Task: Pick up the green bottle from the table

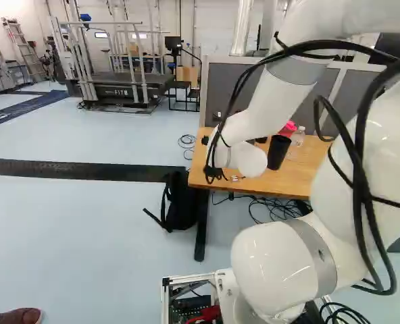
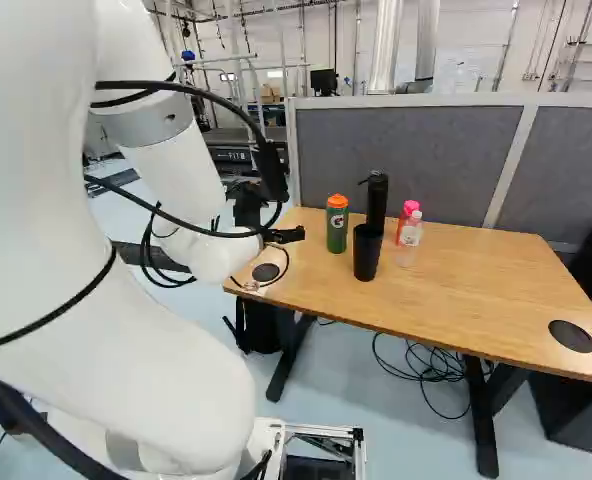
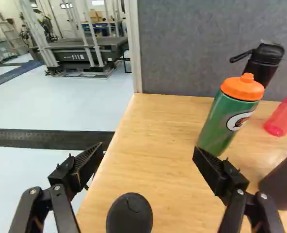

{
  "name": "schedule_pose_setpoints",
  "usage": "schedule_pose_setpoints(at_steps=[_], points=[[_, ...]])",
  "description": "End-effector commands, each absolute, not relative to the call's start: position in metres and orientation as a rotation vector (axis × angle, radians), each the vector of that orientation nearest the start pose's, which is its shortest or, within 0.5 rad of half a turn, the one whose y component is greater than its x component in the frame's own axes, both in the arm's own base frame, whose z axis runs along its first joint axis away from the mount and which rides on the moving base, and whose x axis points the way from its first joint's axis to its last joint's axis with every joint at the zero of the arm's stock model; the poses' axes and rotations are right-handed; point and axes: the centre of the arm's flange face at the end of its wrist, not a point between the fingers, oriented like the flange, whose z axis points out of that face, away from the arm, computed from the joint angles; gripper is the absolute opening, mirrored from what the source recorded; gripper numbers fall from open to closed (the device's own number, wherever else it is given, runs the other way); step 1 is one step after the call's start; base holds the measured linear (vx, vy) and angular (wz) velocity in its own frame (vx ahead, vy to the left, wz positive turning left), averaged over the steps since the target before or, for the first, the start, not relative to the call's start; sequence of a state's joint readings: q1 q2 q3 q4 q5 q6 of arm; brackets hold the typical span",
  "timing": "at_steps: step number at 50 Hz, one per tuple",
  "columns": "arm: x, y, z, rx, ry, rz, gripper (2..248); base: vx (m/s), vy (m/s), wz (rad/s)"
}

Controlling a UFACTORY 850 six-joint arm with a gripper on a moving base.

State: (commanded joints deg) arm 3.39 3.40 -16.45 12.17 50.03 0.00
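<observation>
Wooden table — black cup, black flask near the green bottle.

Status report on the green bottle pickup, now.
End effector open, holding nothing. Green bottle upright on table, ungripped. Black cup close beside it, possible obstruction.

This looks like a research lab in an open, workshop-like hall. At the upper left of the left base view stand a ladder and a large treadmill with rails; a metal duct runs down at its top. The right base view has a grey partition at upper right, behind a wooden table.
</observation>
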Motion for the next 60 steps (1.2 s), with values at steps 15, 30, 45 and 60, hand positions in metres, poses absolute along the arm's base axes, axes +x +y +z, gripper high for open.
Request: schedule_pose_setpoints(at_steps=[15, 30, 45, 60], points=[[0.374, 0.002, 0.373, -2.588, 0.518, -1.828, 247, 0.000, 0.000, 0.000], [0.400, -0.008, 0.372, -2.711, 0.637, -1.895, 247, 0.000, 0.000, 0.000], [0.422, -0.019, 0.370, -2.889, 0.737, -1.916, 247, 0.000, 0.000, 0.000], [0.441, -0.030, 0.367, -2.974, 0.934, -1.880, 247, 0.000, 0.000, 0.000]])
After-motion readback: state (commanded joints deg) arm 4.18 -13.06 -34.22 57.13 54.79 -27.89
